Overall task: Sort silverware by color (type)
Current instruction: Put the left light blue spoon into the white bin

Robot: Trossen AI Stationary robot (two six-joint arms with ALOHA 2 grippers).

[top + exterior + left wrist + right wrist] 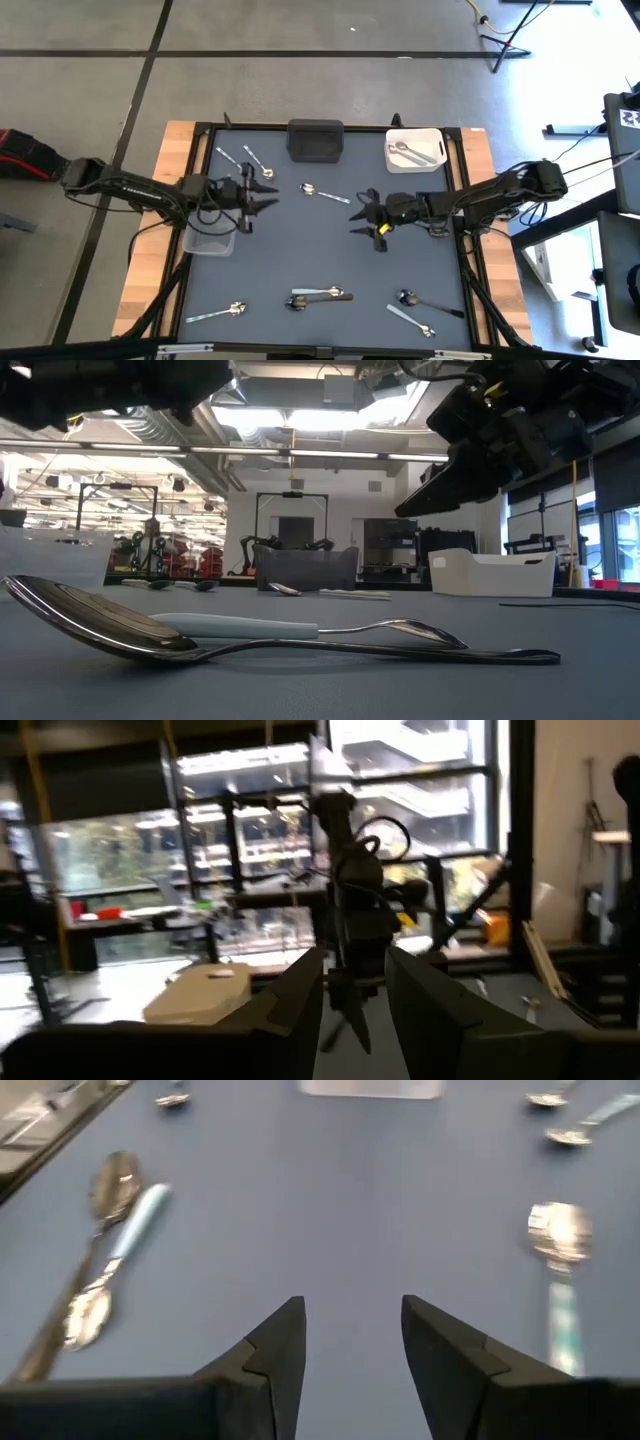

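above table centre, open right gripper (pixel 361 211)

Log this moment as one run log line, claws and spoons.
left claw: open, empty, mid-table | right claw: open, empty, above mat | white bin: holds spoons | loose spoons: scattered on mat

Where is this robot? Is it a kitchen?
Probably not a kitchen: it looks like a robot lab or workshop. Spoons lie on a work table for sorting, other robot rigs stand in the room behind, and the ceiling shows bare pipes.
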